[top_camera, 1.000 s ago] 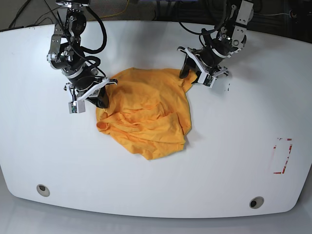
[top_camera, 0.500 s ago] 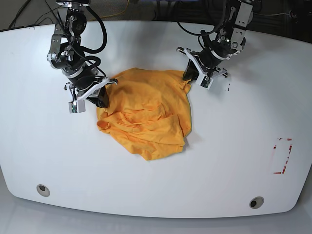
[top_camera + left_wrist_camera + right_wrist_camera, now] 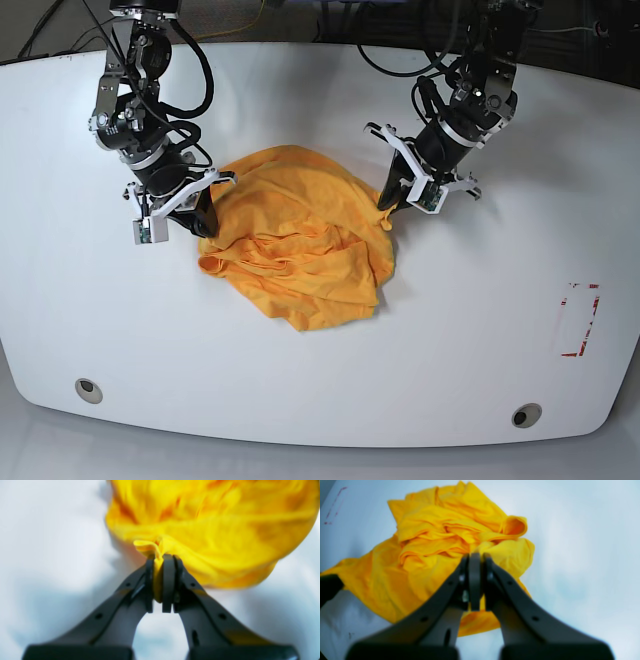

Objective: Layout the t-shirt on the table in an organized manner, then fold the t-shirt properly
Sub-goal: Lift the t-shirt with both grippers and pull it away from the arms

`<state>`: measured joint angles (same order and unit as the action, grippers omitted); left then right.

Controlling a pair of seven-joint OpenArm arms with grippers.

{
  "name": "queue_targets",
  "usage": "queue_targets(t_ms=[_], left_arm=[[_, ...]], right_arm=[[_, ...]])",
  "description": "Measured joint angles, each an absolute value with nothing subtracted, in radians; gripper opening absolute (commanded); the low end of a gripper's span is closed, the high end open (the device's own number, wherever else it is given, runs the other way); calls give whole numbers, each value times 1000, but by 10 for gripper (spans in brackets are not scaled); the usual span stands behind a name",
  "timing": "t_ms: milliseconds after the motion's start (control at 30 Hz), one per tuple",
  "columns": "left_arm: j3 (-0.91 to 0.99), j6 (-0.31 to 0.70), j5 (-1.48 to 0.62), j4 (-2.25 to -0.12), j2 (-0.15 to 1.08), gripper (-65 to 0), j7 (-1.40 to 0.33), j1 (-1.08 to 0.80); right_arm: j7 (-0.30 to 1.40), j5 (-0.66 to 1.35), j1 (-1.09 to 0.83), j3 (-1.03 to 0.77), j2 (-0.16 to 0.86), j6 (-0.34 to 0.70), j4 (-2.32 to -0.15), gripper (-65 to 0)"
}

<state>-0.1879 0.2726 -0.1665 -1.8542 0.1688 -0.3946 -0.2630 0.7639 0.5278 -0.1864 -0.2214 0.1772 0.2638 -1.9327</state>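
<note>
You had both arms reaching down from the far side, wrists angled inward toward each other. Your left gripper (image 3: 160, 585) was clamped tight — a pinch of yellow cloth showed between its fingers (image 3: 168, 580). Your right gripper (image 3: 475, 580) was closed too, its fingers (image 3: 474, 575) pressed flat together, black links splayed behind.

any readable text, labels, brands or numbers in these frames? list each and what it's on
None readable.
The t-shirt: plain fabric, no print or label showing.
The red tape outline on the table: a mark, no characters.
The left gripper and right gripper: no markings legible.
</note>
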Motion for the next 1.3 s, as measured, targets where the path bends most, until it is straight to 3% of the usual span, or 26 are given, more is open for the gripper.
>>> queue_targets(t_ms=[233,1300], left_arm=[[-188,277,-165,-1916,221,-623,-396,-198],[-199,294,-174,-1941,214,-623,-398,330]], right_arm=[[726,525,-153,-222,212,265,-1933,-650],[685,547,253,-208,430,279,-1843,-650]])
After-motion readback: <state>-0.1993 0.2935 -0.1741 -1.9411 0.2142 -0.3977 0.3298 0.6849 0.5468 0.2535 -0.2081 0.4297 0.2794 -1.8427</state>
